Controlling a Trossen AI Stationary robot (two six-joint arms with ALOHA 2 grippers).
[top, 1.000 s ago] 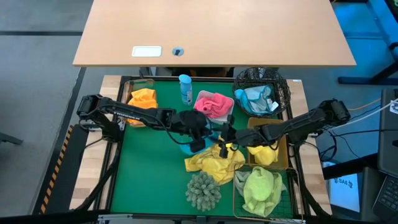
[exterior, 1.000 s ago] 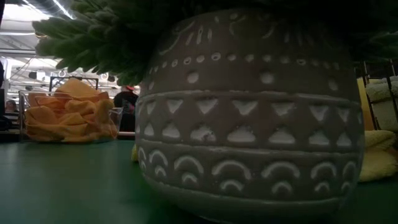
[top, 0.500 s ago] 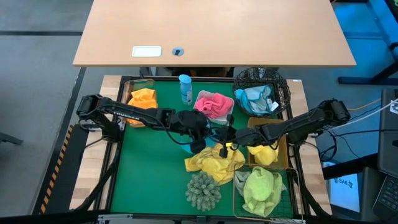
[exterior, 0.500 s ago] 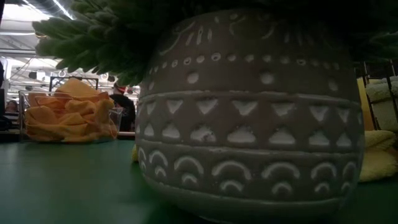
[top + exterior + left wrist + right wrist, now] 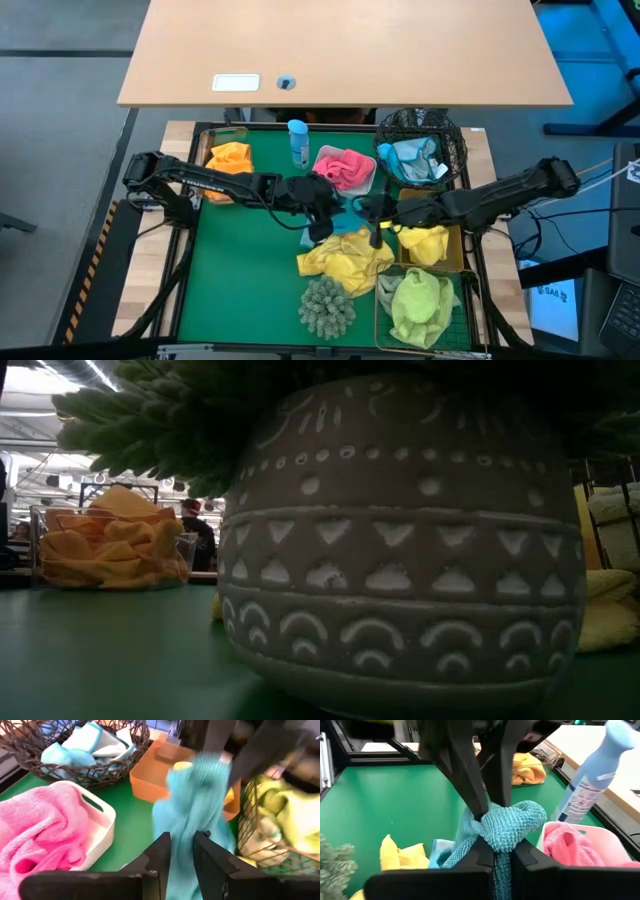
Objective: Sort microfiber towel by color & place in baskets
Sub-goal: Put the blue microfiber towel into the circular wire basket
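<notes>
A teal microfiber towel [image 5: 346,212] hangs above the green table's middle between my two grippers. My left gripper [image 5: 322,220] comes from the left and has the towel in the narrow gap between its fingers [image 5: 182,842]. My right gripper [image 5: 373,214] faces it from the right and is shut on the same towel [image 5: 501,847]. Yellow towels [image 5: 345,258] lie loose on the mat below. The baskets stand around: a clear tub [image 5: 228,158] with orange towels, a white tub [image 5: 345,170] with pink, a black mesh basket [image 5: 420,150] with teal and grey, and gold baskets [image 5: 432,242] [image 5: 420,305] with yellow and pale green. My left gripper has a bunched stretch of the teal towel [image 5: 183,827] between its two fingers, and the cloth fills the gap. The fingers slant down from the table's left. The towel runs on past them to the other gripper, clear of the table. My right gripper pinches the towel's bunched end [image 5: 501,837] between its two fingers, coming from the table's right and slanting slightly down. A knob of cloth [image 5: 515,822] bulges just beyond the fingertips, right against the left gripper's fingers [image 5: 470,785]. The towel is lifted clear.
A blue spray bottle [image 5: 298,142] stands at the far edge between the clear tub and the white tub. A potted shaggy grey-green plant [image 5: 327,305] stands near the front edge; its pot [image 5: 400,550] fills the low view.
My right gripper has drawn back toward the table's right edge and risen a little. The teal towel, earlier bunched under the left gripper, now shows stretched out between the two grippers. My left arm has kept still.
</notes>
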